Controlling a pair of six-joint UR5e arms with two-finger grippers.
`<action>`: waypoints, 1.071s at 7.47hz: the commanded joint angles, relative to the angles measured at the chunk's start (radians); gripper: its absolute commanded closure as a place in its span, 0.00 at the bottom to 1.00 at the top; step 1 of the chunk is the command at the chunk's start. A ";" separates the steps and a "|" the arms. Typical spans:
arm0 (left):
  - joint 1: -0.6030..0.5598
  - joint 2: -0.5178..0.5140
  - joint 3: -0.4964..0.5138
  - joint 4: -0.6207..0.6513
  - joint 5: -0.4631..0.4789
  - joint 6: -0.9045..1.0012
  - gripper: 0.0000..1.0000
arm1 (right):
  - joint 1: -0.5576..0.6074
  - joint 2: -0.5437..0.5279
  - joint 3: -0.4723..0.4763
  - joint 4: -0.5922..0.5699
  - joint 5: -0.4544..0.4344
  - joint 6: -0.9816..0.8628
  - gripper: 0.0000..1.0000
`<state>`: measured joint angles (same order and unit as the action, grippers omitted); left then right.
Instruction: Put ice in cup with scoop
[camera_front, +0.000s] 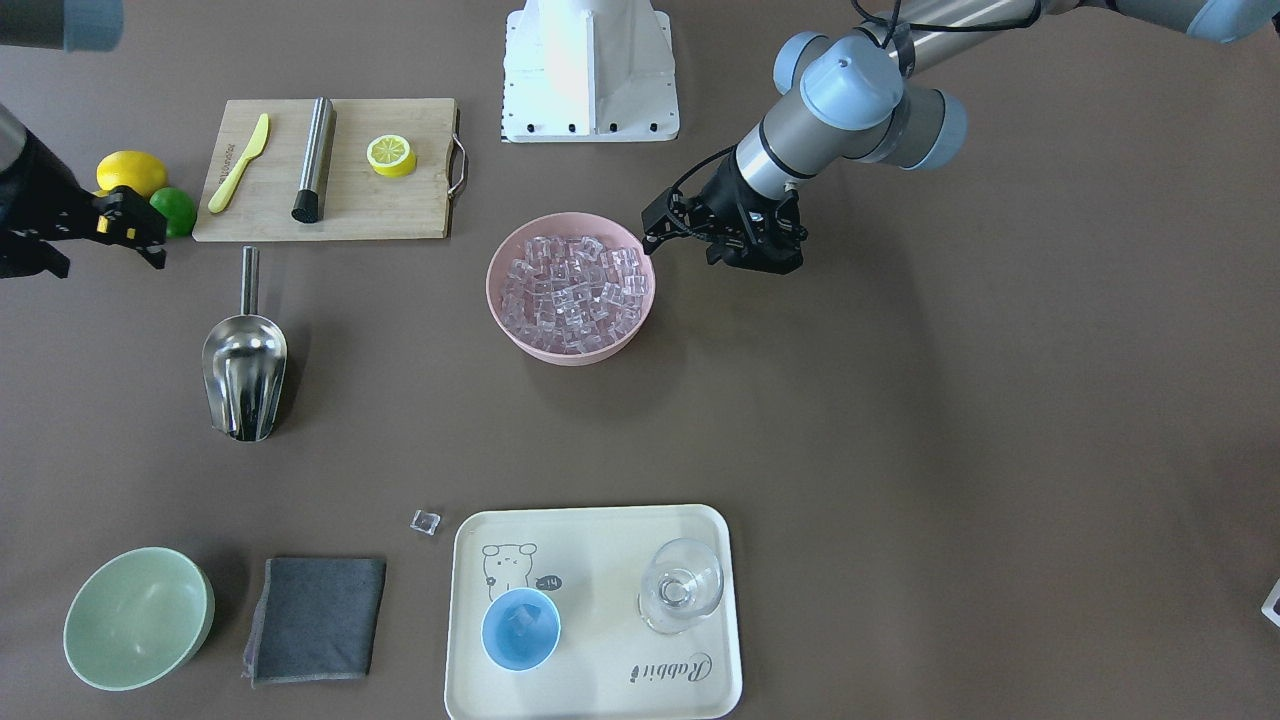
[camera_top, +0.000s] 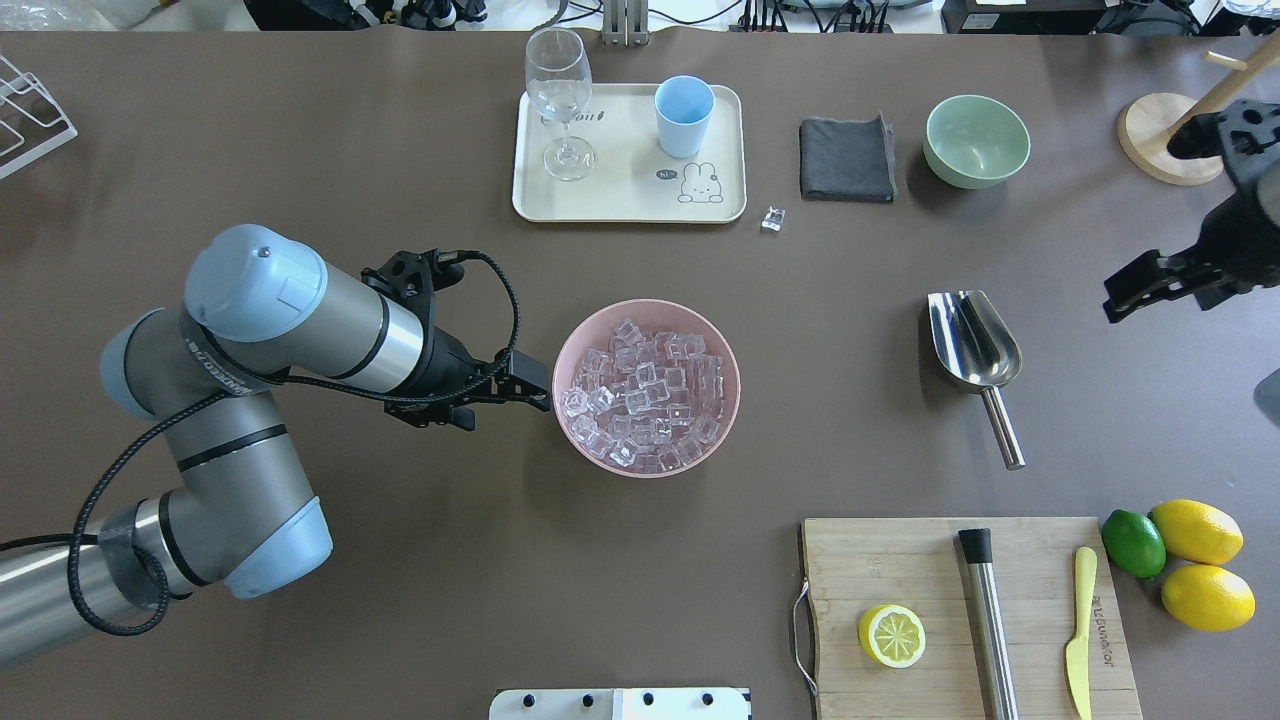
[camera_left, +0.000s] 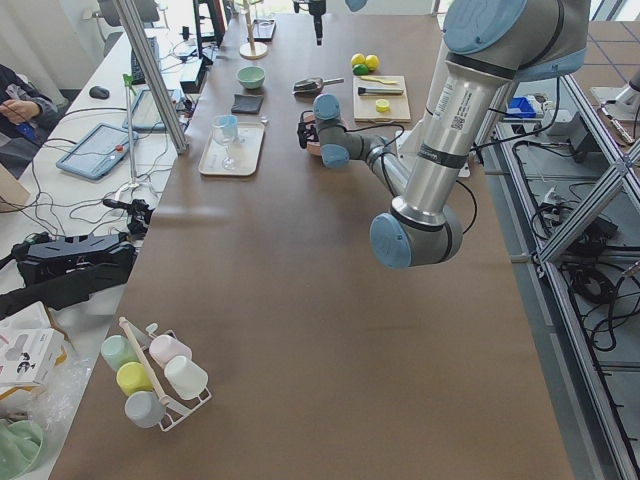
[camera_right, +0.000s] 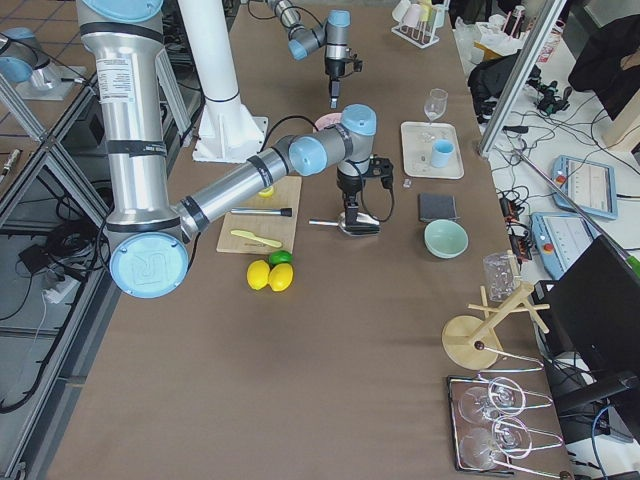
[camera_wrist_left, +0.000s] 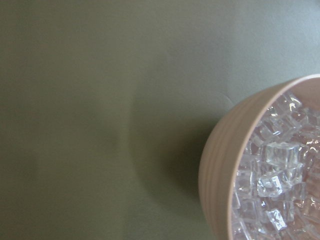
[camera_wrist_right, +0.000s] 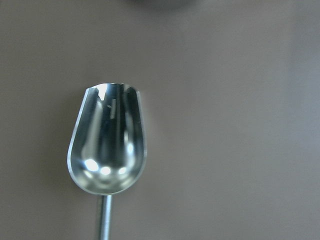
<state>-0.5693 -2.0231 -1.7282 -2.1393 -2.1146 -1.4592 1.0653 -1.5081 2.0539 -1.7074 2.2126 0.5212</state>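
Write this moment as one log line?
shiny steel scoop: lying ungrasped | right gripper: over scoop | clear ice cubes: in pink bowl | light-blue cup: on cream tray

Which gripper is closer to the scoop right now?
Right. The right gripper hangs near the scoop, not touching it. The left gripper is far off, beside the pink bowl of ice.

Scoop (camera_wrist_right: 107, 150) handle cut by bottom edge; pink bowl (camera_wrist_left: 215, 175) cropped right; cup (camera_front: 489, 632) contents indistinct
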 joint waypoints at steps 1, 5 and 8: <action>-0.062 0.116 -0.146 0.138 -0.015 0.005 0.03 | 0.300 0.003 -0.081 -0.154 0.066 -0.429 0.00; -0.384 0.378 -0.180 0.249 -0.293 0.520 0.03 | 0.531 -0.023 -0.409 -0.158 0.147 -0.816 0.00; -0.634 0.555 -0.162 0.450 -0.323 1.002 0.03 | 0.532 -0.032 -0.414 -0.153 0.134 -0.811 0.00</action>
<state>-1.0691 -1.5553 -1.9043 -1.8039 -2.4322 -0.7476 1.5951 -1.5342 1.6480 -1.8621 2.3486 -0.2904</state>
